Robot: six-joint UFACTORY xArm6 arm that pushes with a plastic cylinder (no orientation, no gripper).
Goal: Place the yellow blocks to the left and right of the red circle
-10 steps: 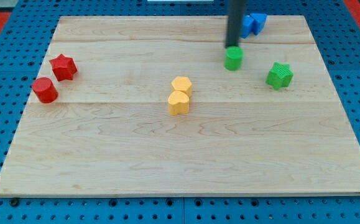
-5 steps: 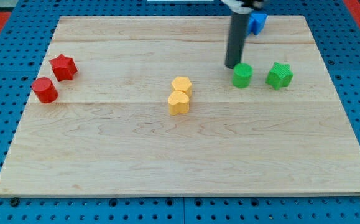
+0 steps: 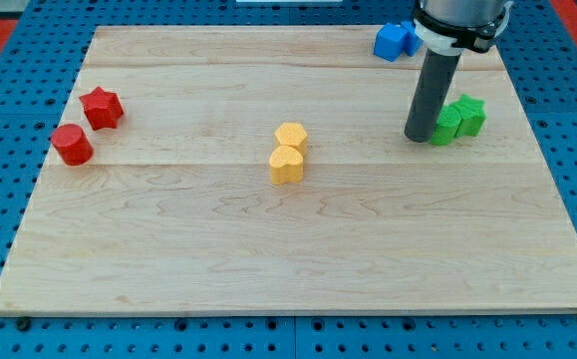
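Two yellow blocks touch near the board's middle: a yellow hexagon (image 3: 291,136) and, just below it, a yellow heart (image 3: 287,165). The red circle (image 3: 71,145) sits at the view's left, with a red star (image 3: 101,107) just above and right of it. My tip (image 3: 419,136) is at the view's right, far from the yellow blocks. It touches the left side of a green round block (image 3: 447,125).
The green round block is pressed against a green star (image 3: 470,114). A blue block (image 3: 395,40) lies at the view's top, partly behind the rod. The wooden board (image 3: 298,259) rests on a blue pegboard.
My tip moved down and to the view's right, pushing the green round block rightward until it met the green star. The yellow and red blocks stayed put.
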